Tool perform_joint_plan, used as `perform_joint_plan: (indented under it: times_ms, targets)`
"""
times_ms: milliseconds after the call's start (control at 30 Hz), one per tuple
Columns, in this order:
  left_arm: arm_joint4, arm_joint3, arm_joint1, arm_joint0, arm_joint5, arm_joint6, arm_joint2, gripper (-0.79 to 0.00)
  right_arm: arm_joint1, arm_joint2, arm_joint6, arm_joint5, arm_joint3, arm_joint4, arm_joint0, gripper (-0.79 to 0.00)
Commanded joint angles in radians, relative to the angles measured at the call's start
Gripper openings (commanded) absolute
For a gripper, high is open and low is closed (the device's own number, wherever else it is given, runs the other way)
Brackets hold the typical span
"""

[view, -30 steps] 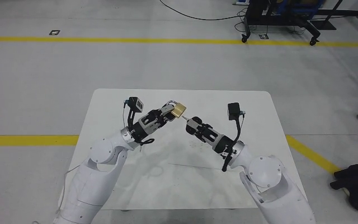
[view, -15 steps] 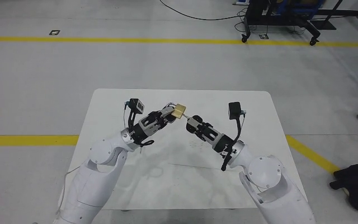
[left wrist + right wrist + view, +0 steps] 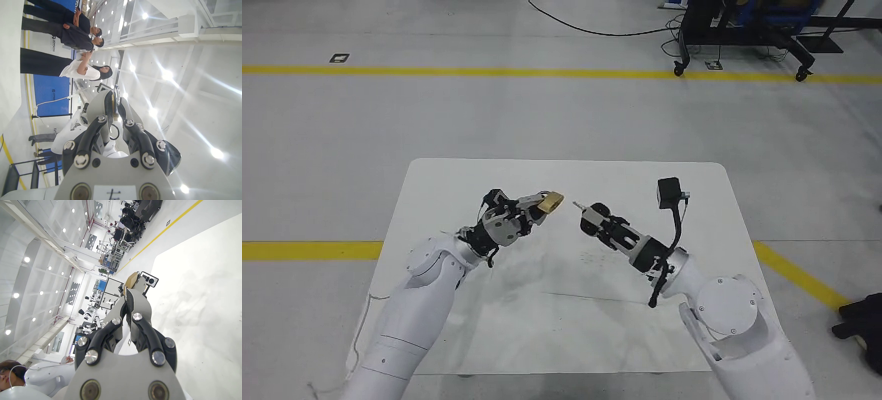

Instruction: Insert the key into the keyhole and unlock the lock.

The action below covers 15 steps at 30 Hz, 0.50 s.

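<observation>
My left gripper [image 3: 531, 208] is shut on a brass padlock [image 3: 550, 202], held above the middle of the white table [image 3: 682, 185]. In the left wrist view the lock [image 3: 113, 106] sits edge-on between the fingers [image 3: 105, 102], its silver shackle [image 3: 117, 91] sticking out past them. My right gripper [image 3: 592, 216] is shut on a small key [image 3: 580, 206] whose tip points at the lock across a short gap. In the right wrist view the key [image 3: 124, 290] pokes out of the shut gripper [image 3: 126, 295], with the padlock [image 3: 132, 279] just beyond it.
Both arms hang over the table's middle, with bare tabletop [image 3: 572, 320] around and below them. Yellow floor lines [image 3: 442, 70] run behind and beside the table. A black wheeled cart [image 3: 742, 30] stands far back on the right.
The left wrist has rolled over, turning the padlock and drawing it slightly left. The right gripper with the key has lifted and shifted right, so key and lock are a little farther apart.
</observation>
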Motion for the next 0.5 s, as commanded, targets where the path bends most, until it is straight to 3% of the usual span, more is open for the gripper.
perform_joint_plan:
  times_ms: [0, 67, 133, 233, 333, 467]
  targets:
    - [-0.005, 0.016, -0.004, -0.014, -0.001, -0.013, 0.014, -0.785, -0.006, 0.0, -0.03, 0.083, 0.002, 0.129, -0.018, -0.785]
    - [-0.006, 0.032, -0.008, -0.026, -0.001, -0.016, 0.028, -0.785, -0.015, 0.019, -0.088, 0.238, -0.034, 0.275, -0.026, -0.785]
    - [-0.019, 0.044, -0.011, -0.034, 0.007, -0.024, 0.036, -0.785, -0.016, 0.033, -0.125, 0.309, -0.088, 0.292, -0.02, -0.785]
    - [-0.027, 0.063, -0.015, -0.047, 0.034, -0.061, 0.053, -0.785, -0.008, 0.037, -0.147, 0.575, -0.173, 0.256, -0.044, -0.785]
    - [0.003, 0.088, -0.013, -0.073, 0.107, -0.148, 0.081, -0.785, -0.005, 0.041, -0.134, 0.611, -0.203, 0.252, -0.042, -0.785]
    - [0.003, 0.088, -0.013, -0.073, 0.107, -0.148, 0.081, -0.785, -0.005, 0.041, -0.134, 0.611, -0.203, 0.252, -0.042, -0.785]
